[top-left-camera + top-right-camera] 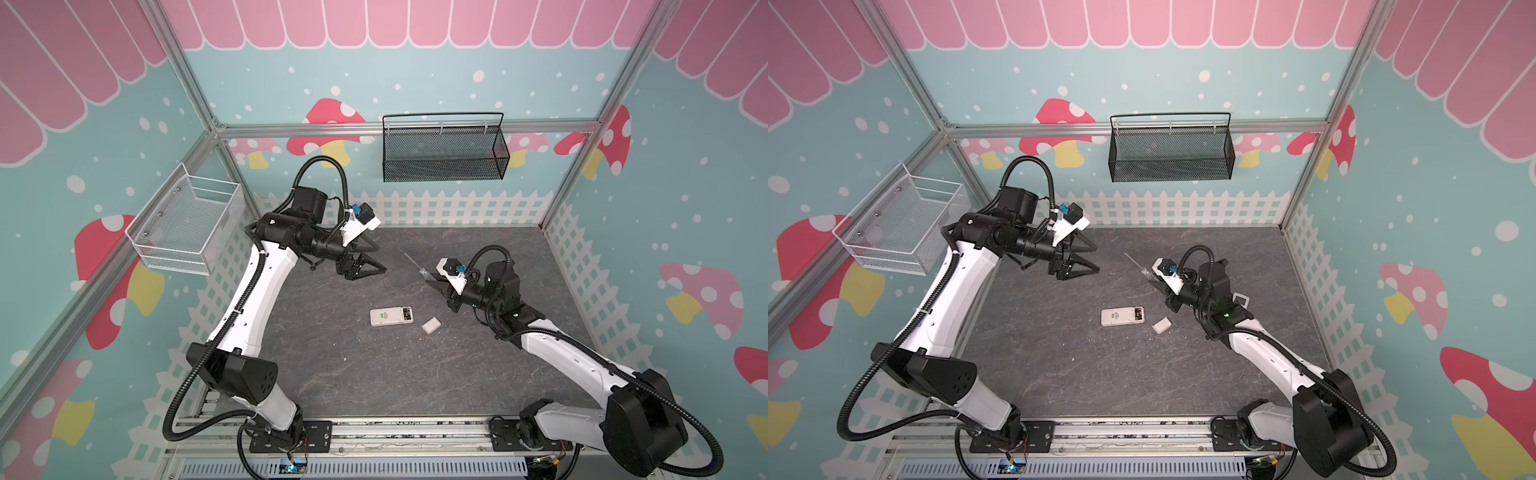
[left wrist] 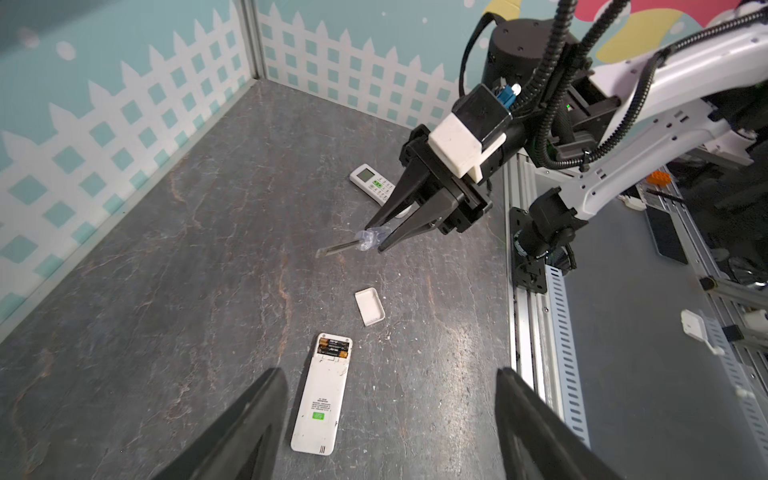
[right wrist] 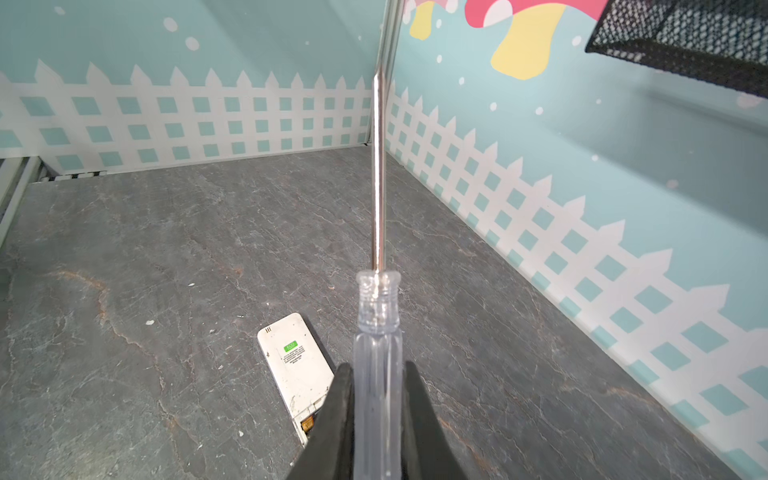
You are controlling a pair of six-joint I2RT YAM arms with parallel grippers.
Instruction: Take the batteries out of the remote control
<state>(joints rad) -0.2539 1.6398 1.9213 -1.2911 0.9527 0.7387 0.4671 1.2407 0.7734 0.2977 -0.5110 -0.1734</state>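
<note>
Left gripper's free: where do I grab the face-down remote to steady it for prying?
Pinch the remote across its long edges at mid-body, from above. It lies flat and slim, so the left gripper, jaws open, should span it, clear of the open bay holding the batteries.

Tool, loose cover and two baskets around a grey bench

A clear-handled screwdriver is up off the grey, stone-patterned bench, with its metal shaft aimed toward the back wall. A small white cover lies hollow side up near the bench's middle. A black mesh basket hangs on the back wall and a white wire basket on the left wall, above a painted white picket fence.
</note>
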